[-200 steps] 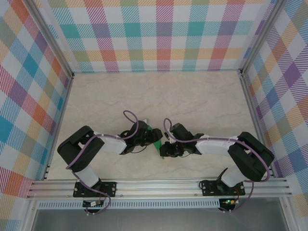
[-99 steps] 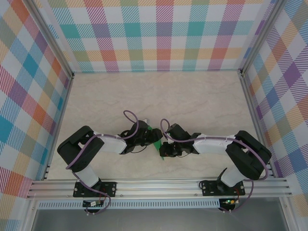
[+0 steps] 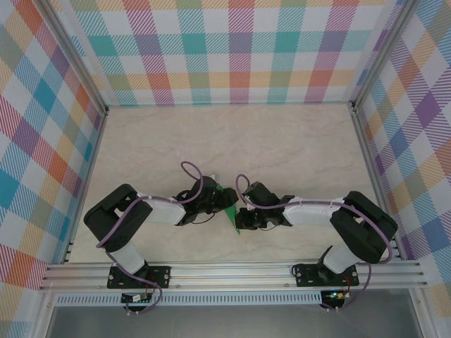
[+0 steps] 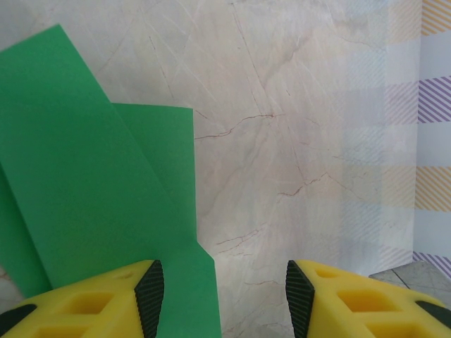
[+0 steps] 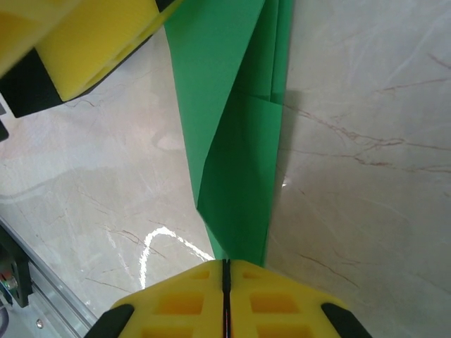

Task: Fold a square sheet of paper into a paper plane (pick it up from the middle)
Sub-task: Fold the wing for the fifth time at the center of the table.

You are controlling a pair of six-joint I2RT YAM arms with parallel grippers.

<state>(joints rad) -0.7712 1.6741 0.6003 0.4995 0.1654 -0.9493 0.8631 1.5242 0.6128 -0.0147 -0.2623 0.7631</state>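
Shut over the tip of the half-folded bright-green square sheet of paper (image 5: pixel 232 141), the right hand (image 5: pixel 225 266) is pressing on it; the left hand (image 4: pixel 222 285) is hovering open; wing folds are probably remaining.

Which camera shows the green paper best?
Right wrist: the paper lies mid-frame, folded layers and creases clear, narrowing toward the shut right gripper. Left wrist crops it at the edge; top external makes it a small distant sliver.

Creased green paper (image 4: pixel 91 190) — parted jaws, one over it.
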